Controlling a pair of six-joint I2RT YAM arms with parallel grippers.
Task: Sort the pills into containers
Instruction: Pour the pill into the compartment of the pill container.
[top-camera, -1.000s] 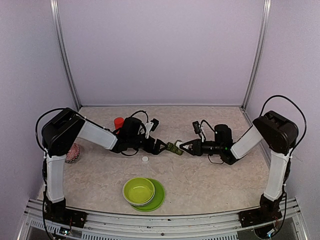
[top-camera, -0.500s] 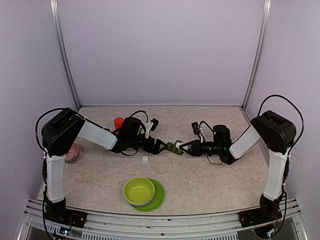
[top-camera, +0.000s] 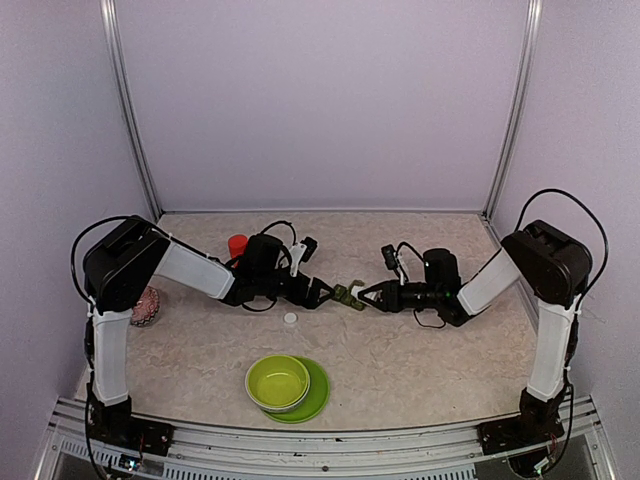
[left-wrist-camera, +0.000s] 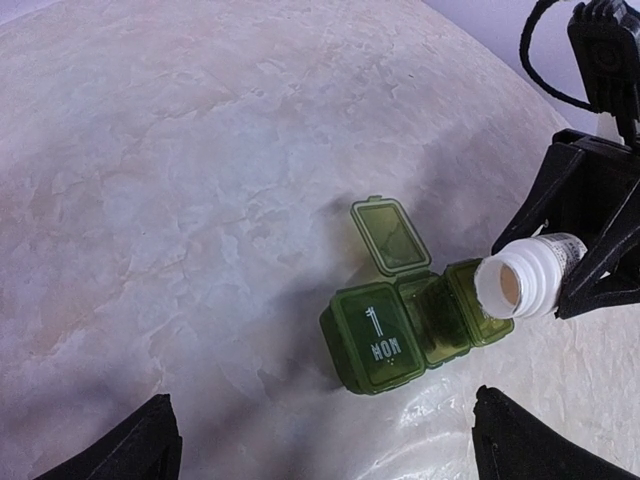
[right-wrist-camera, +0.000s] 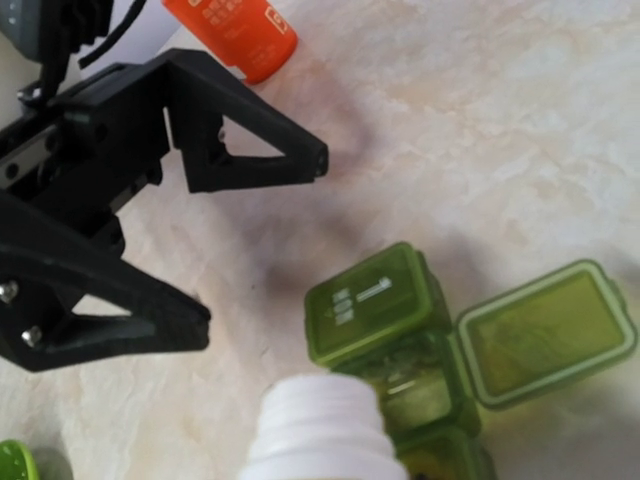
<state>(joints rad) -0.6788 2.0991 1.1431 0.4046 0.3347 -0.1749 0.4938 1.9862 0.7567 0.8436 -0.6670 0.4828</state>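
The containers (left-wrist-camera: 410, 325) are a dark green strip box flat on the table, also in the top view (top-camera: 347, 295) and the right wrist view (right-wrist-camera: 390, 320). The middle lid (left-wrist-camera: 390, 233) stands open and the "MON" lid is closed. My right gripper (left-wrist-camera: 550, 265) (top-camera: 372, 296) is shut on a small white bottle (left-wrist-camera: 525, 283) (right-wrist-camera: 320, 430). The bottle is tilted, its open mouth over the box's right end. My left gripper (left-wrist-camera: 330, 450) (top-camera: 322, 294) is open just left of the box, holding nothing. No pills show.
An orange-red bottle (top-camera: 237, 246) (right-wrist-camera: 235, 30) stands behind the left arm. A white cap (top-camera: 290, 319) lies in front of it. A lime-green bowl (top-camera: 278, 381) on its plate (top-camera: 318, 392) sits near the front edge. A pink object (top-camera: 147, 305) lies at the far left.
The right wrist has slid slightly left toward the box with the white bottle. The left arm and the box have not moved.
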